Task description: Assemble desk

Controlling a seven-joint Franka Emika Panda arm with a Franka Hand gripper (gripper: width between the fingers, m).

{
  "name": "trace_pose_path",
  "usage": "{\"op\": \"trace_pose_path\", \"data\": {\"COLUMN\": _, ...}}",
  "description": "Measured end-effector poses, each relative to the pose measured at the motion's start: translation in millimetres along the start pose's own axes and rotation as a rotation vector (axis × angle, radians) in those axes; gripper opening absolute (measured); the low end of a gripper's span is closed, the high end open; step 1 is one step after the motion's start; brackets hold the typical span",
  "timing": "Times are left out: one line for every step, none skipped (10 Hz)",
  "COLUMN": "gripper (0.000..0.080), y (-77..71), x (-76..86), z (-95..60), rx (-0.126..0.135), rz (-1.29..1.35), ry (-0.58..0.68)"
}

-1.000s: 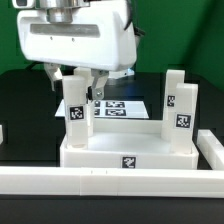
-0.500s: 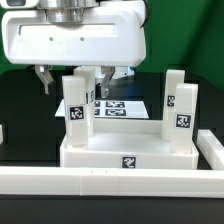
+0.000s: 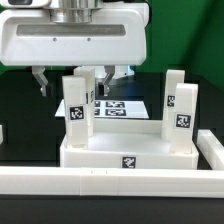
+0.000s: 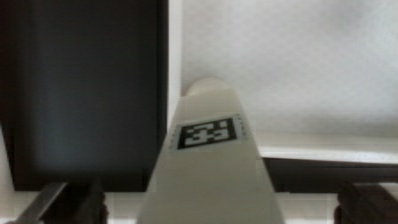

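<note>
The white desk top (image 3: 100, 152) lies upside down on the black table with tagged white square legs standing up from its corners. My gripper (image 3: 72, 80) hangs just above the leg at the exterior view's left front corner (image 3: 75, 108). It is open, one finger (image 3: 40, 80) on each side of the leg's top, not touching it. Two more legs (image 3: 185, 110) stand on the exterior view's right. In the wrist view the same tagged leg (image 4: 214, 150) rises between my dark fingertips (image 4: 63, 205), with my gripper (image 4: 214, 205) open around it.
A long low white rail (image 3: 100, 181) runs along the front and turns up the exterior view's right side (image 3: 212, 148). The marker board (image 3: 122, 107) lies flat on the table behind the desk top. The green wall stands at the back.
My fingers have stayed open around the left front leg. The hand has not risen. The leg stays upright in its socket.
</note>
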State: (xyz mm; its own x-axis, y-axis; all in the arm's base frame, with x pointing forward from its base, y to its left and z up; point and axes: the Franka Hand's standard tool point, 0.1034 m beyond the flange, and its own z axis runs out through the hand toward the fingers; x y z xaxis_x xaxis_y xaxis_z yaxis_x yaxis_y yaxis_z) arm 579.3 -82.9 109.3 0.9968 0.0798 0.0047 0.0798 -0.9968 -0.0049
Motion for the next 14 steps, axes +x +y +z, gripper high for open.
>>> {"op": "trace_pose_path", "data": {"gripper": 0.0648, "y": 0.8, "x": -0.2, "z": 0.0, "rx": 0.000, "rz": -0.016, "ry": 0.000}}
{"op": "trace_pose_path", "data": {"gripper": 0.0525, "y": 0.7, "x": -0.3, "z": 0.1, "rx": 0.000, "rz": -0.012, "ry": 0.000}}
{"op": "trace_pose_path", "data": {"gripper": 0.0388, "y": 0.8, "x": -0.3, "z": 0.1, "rx": 0.000, "rz": -0.012, "ry": 0.000}}
{"op": "trace_pose_path", "data": {"gripper": 0.0388, "y": 0.8, "x": -0.3, "z": 0.1, "rx": 0.000, "rz": -0.012, "ry": 0.000}}
{"op": "trace_pose_path", "data": {"gripper": 0.0288, "y": 0.8, "x": -0.5, "z": 0.3, "rx": 0.001, "rz": -0.012, "ry": -0.001}}
{"op": "trace_pose_path", "data": {"gripper": 0.0288, "y": 0.7, "x": -0.5, "z": 0.3, "rx": 0.001, "rz": 0.020, "ry": -0.001}}
{"op": "trace_pose_path", "data": {"gripper": 0.0288, "y": 0.8, "x": -0.6, "z": 0.4, "rx": 0.001, "rz": 0.020, "ry": -0.001}}
{"op": "trace_pose_path", "data": {"gripper": 0.0288, "y": 0.5, "x": -0.5, "z": 0.4, "rx": 0.003, "rz": 0.045, "ry": 0.000}}
{"op": "trace_pose_path", "data": {"gripper": 0.0288, "y": 0.3, "x": -0.5, "z": 0.5, "rx": 0.004, "rz": 0.154, "ry": 0.000}}
{"op": "trace_pose_path", "data": {"gripper": 0.0288, "y": 0.6, "x": -0.5, "z": 0.4, "rx": 0.011, "rz": 0.271, "ry": 0.002}}
{"op": "trace_pose_path", "data": {"gripper": 0.0288, "y": 0.5, "x": -0.3, "z": 0.3, "rx": 0.014, "rz": 0.357, "ry": 0.002}}
{"op": "trace_pose_path", "data": {"gripper": 0.0288, "y": 0.0, "x": -0.2, "z": 0.3, "rx": 0.018, "rz": 0.477, "ry": 0.002}}
{"op": "trace_pose_path", "data": {"gripper": 0.0288, "y": -0.6, "x": -0.4, "z": 0.8, "rx": 0.025, "rz": 0.577, "ry": 0.002}}
{"op": "trace_pose_path", "data": {"gripper": 0.0289, "y": -1.5, "x": -1.0, "z": 1.6, "rx": 0.039, "rz": 0.699, "ry": 0.000}}
